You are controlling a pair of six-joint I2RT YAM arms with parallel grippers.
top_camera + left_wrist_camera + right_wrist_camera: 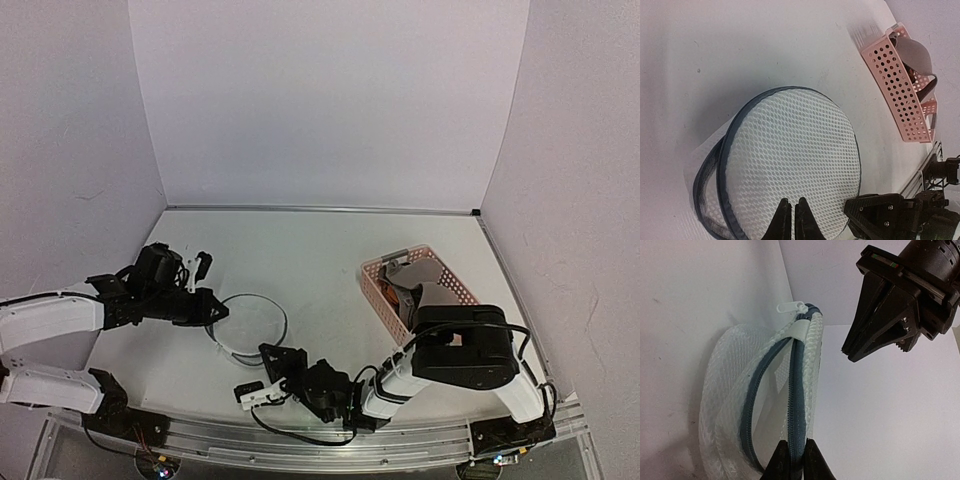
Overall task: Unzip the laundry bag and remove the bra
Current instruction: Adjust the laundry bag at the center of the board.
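Note:
The laundry bag (252, 318) lies puffed open on the table, white mesh with a dark zipper rim. In the left wrist view its round mesh face (790, 160) fills the middle. My left gripper (792, 207) is shut just over the near part of that face and holds nothing that I can see. My right gripper (795, 452) is shut on the bag's blue-grey zipper rim (796, 390), which is lifted, with the zipper gaping open. A white zipper pull (790, 306) sits at the far end. The bra (415, 275) lies in the pink basket (372, 285).
The pink perforated basket (895, 85) stands at the right, near the table's right edge, with the beige bra (915, 52) in it. White walls close in the back and sides. The left gripper's black body (890, 315) hangs close beside the lifted rim.

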